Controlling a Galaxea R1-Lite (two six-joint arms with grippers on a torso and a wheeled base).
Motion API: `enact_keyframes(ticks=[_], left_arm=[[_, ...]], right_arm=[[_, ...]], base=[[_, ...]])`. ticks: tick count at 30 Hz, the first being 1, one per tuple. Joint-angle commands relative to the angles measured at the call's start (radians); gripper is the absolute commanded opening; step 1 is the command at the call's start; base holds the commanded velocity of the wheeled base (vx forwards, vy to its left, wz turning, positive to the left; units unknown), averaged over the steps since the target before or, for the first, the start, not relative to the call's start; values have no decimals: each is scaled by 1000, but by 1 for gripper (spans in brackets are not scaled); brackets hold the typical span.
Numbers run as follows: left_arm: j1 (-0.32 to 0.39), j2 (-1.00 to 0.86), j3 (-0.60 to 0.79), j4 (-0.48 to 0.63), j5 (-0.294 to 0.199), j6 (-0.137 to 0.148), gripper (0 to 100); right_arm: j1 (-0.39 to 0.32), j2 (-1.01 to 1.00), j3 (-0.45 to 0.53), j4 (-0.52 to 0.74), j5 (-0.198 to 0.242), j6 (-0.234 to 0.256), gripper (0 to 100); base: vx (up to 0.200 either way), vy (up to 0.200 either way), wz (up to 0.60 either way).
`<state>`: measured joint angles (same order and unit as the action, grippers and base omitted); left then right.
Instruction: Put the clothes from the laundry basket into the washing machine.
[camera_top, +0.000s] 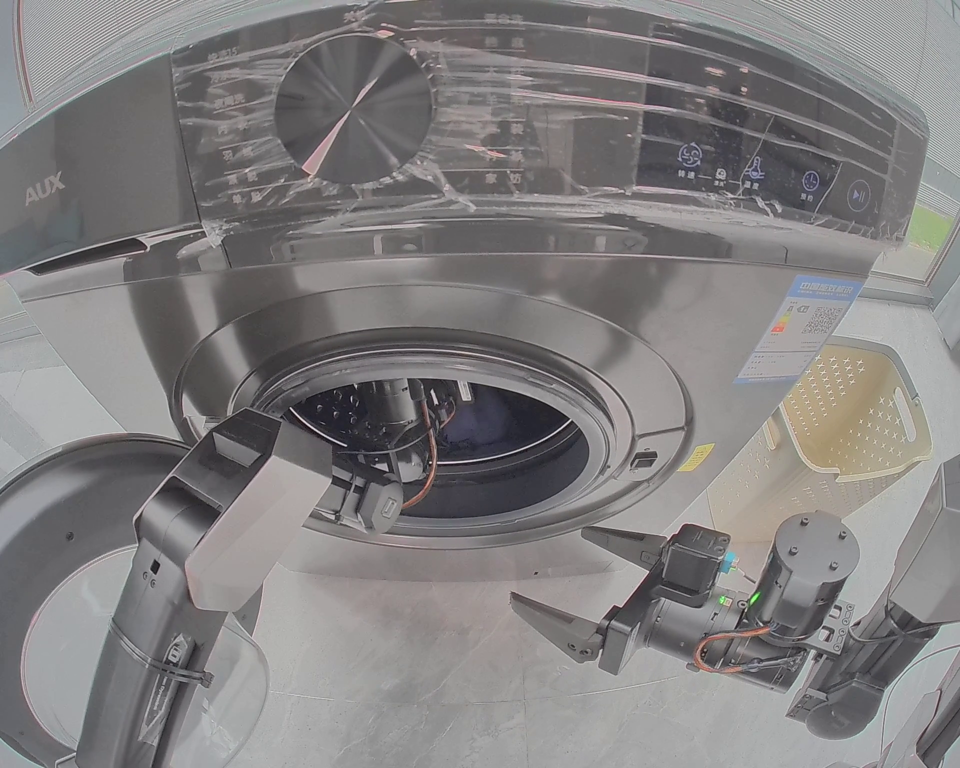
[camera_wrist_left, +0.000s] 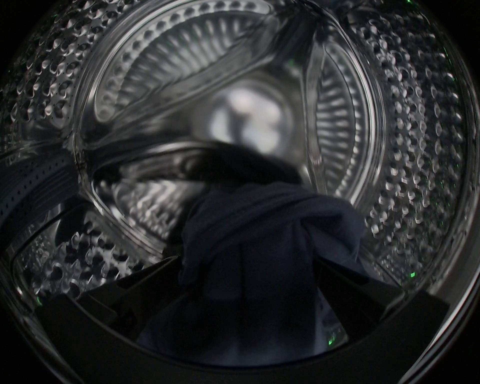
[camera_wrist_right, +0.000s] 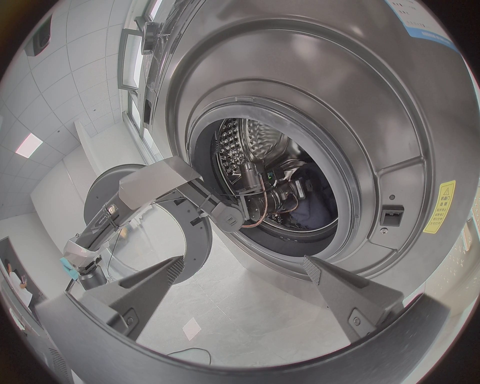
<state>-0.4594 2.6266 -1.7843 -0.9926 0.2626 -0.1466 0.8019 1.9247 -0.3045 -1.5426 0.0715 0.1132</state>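
Observation:
The washing machine (camera_top: 480, 290) stands with its round port (camera_top: 610, 430) uncovered. My left arm (camera_top: 250, 500) reaches through the port into the drum (camera_wrist_left: 410, 130). There my left gripper (camera_wrist_left: 245, 265) stands open, with a dark navy garment (camera_wrist_left: 265, 235) bunched between and in front of its fingers on the drum floor. The same garment (camera_wrist_right: 312, 210) shows past the left wrist in the right wrist view. My right gripper (camera_top: 552, 568) hangs open and holds nothing, low in front of the machine and to the right of the port. The cream laundry basket (camera_top: 850, 420) stands at the machine's right.
The machine's door (camera_top: 60, 560) is swung wide to the left, beside my left arm. Pale tiled floor (camera_top: 420, 650) lies in front of the machine. A yellow warning sticker (camera_wrist_right: 440, 206) and the door latch (camera_top: 644, 460) sit to the right of the port.

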Motion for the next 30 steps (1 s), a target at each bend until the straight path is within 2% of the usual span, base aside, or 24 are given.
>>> enact_keyframes(ticks=[1, 4, 5, 14, 19, 27, 30], left_arm=[[-44, -198, 309, 0, -2, 4, 100], [-53, -243, 382, 0, -6, 5, 100], [-67, -278, 447, 0, -8, 5, 100], [-113, -373, 579, -28, -13, 7, 100], [-168, -428, 755, -41, -14, 9, 100], [-188, -399, 950, -242, -16, 2, 100], [-194, -442, 1059, -337, -16, 4, 100]], right_arm=[[0, 0, 1, -1, 1, 0, 100], [0, 0, 1, -1, 1, 0, 100], [0, -1, 1, -1, 1, 0, 100], [0, -3, 2, -1, 1, 0, 100], [0, -3, 8, -1, 1, 0, 100], [0, -13, 42, -1, 1, 2, 100], [2, -47, 48, 1, -1, 0, 100]], base=[[0, 0, 0], [0, 0, 0], [0, 0, 0], [0, 0, 0], [0, 0, 0], [0, 0, 0], [0, 0, 0]])
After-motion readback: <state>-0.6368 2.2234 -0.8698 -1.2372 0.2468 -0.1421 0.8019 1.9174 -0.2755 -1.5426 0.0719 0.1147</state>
